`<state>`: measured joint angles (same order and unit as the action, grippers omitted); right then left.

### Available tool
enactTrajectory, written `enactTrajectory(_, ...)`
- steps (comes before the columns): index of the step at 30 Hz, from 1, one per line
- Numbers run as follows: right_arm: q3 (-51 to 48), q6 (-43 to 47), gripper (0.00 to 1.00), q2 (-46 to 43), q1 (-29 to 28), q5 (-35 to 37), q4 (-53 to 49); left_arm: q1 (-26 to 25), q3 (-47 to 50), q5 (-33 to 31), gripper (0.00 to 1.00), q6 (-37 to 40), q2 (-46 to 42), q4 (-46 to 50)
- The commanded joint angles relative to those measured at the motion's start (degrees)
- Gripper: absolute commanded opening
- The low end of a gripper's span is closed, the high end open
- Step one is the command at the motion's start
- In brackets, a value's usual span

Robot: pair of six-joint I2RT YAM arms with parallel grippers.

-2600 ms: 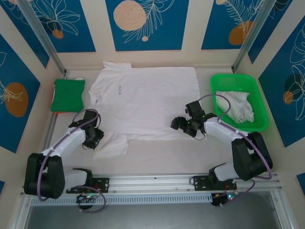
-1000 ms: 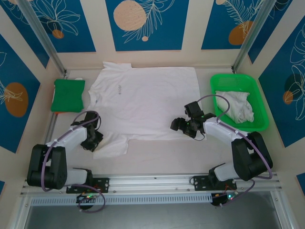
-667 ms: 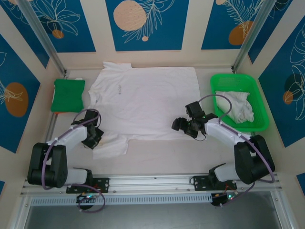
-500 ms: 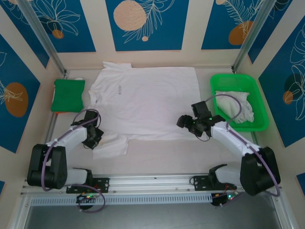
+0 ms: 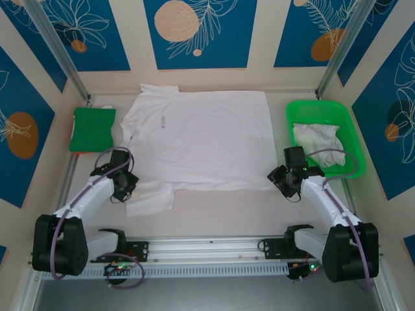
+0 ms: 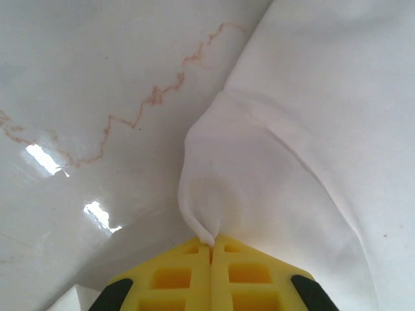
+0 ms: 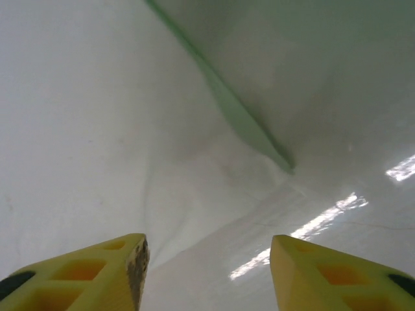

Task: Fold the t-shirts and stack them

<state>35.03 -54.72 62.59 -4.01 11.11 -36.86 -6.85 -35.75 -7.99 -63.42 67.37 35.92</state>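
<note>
Two ends now covered: my left fingers [image 6: 188,282] have just clamped shut on the near sleeve [image 6: 259,194] of the t-shirt [image 5: 201,142] spread across the worktop [image 5: 220,207], while my right fingers [image 7: 97,269], half open and empty, have swung to its hem corner beside the green tray [image 5: 318,102], ahead of the fold.

In your top view the print [image 5: 164,120] on the spread shirt [image 5: 201,139] is too small to read, and the left arm [image 5: 97,191] covers the spot where the sleeve is pinched. In the left wrist view the left fingers [image 6: 188,282] are cut off by the bottom edge, and the cloth runs out past the top and right edges. The right fingers [image 7: 97,275] are cropped at the bottom too. Beyond them lies a blurred green streak [image 7: 240,120]; you cannot tell what it is. The crumpled shirt [image 5: 318,139] in the tray [image 5: 321,105] is partly behind the right arm's cable. An orange sliver [image 5: 78,152] stays mostly hidden under the green cloth [image 5: 93,128].
</note>
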Motion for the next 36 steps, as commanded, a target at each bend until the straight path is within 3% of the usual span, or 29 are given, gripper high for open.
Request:
enactTrajectory(1, -2.0, -2.56, 0.43, 2.25, 1.92, -1.02, 0.23, 0.61, -1.13, -1.85, 0.0, 1.23, -0.3, 2.69)
enactTrajectory(4, -2.16, -2.77, 0.37, 4.08, 2.41, -1.65, 2.58, 0.63, -0.76, -1.77, 0.0, 1.13, 0.03, 2.31)
enactTrajectory(8, -1.94, -2.85, 0.37, 5.55, 2.6, -2.38, 5.04, 0.61, -0.54, -1.93, 0.0, 1.2, 0.14, 1.87)
enactTrajectory(16, -0.56, -3.03, 0.54, 8.19, 2.69, -3.74, 8.26, 0.61, -0.09, -1.79, 0.0, 1.12, 0.31, 0.86)
enactTrajectory(19, -0.03, -2.76, 0.55, 9.65, 2.69, -3.35, 7.81, 0.61, 0.13, -1.68, 0.0, 1.12, 0.47, 0.52)
enactTrajectory(30, -2.86, -3.04, 0.31, 10.59, 2.68, -1.39, 6.63, 0.61, 0.71, -1.5, 0.0, 0.92, 0.38, -0.33)
enactTrajectory(34, -3.18, -2.31, 0.29, 10.8, 2.69, 0.07, 6.91, 0.61, 0.35, -1.5, 0.0, 1.14, 0.35, -0.51)
enactTrajectory(36, -3.7, -1.72, 0.23, 10.95, 2.69, 0.38, 8.02, 0.63, 0.5, -1.72, 0.0, 1.1, 0.14, -0.63)
